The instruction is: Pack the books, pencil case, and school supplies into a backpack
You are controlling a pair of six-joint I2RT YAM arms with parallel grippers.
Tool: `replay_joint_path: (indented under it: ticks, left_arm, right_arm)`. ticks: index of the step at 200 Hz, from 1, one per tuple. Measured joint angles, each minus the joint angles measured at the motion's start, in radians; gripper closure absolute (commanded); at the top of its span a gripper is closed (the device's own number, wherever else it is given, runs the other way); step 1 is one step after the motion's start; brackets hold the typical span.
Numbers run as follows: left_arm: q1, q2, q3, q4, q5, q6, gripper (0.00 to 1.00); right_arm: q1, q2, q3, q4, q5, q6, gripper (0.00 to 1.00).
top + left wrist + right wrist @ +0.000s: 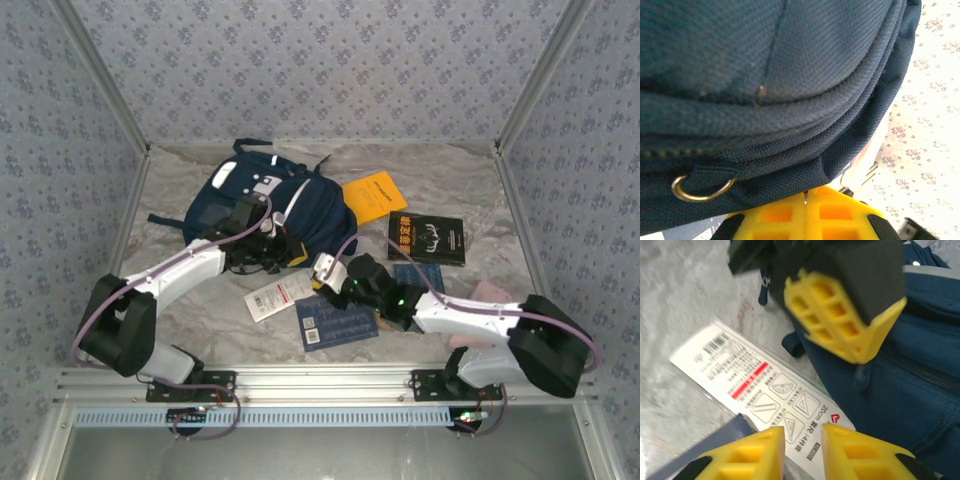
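**A:** How does the backpack lie?
**B:** Left of centre, its long axis slanting from far-left to near-right. The left gripper is closed tight against its seam.
**A:** And the surface?
**B:** Marbled table, floral walls. One white packet lies under the right gripper, whose jaws are narrowly apart and empty. Two blue books, one orange book, one black book.

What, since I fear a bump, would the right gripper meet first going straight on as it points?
Probably the left gripper, just ahead of the right gripper, though depth is unclear; the backpack lies to its side.
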Motion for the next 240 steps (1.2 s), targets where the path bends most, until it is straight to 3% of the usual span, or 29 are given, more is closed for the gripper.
replay_joint_path:
  ticks: [76,178,240]
  left_arm:
    - [0.004,0.011,0.0,0.036,0.037,-0.028,1.0]
    - [0.01,0.011,-0.001,0.043,0.041,-0.039,1.0]
    - [0.011,0.011,-0.004,0.062,0.039,-0.05,1.0]
  right_arm:
    - [-0.002,0.217,-0.035,0.354,0.145,-0.171,0.72]
    - [-0.028,0.256,0.021,0.412,0.196,-0.219,0.8]
    - [-0.029,0.27,0.052,0.396,0.195,-0.231,1.0]
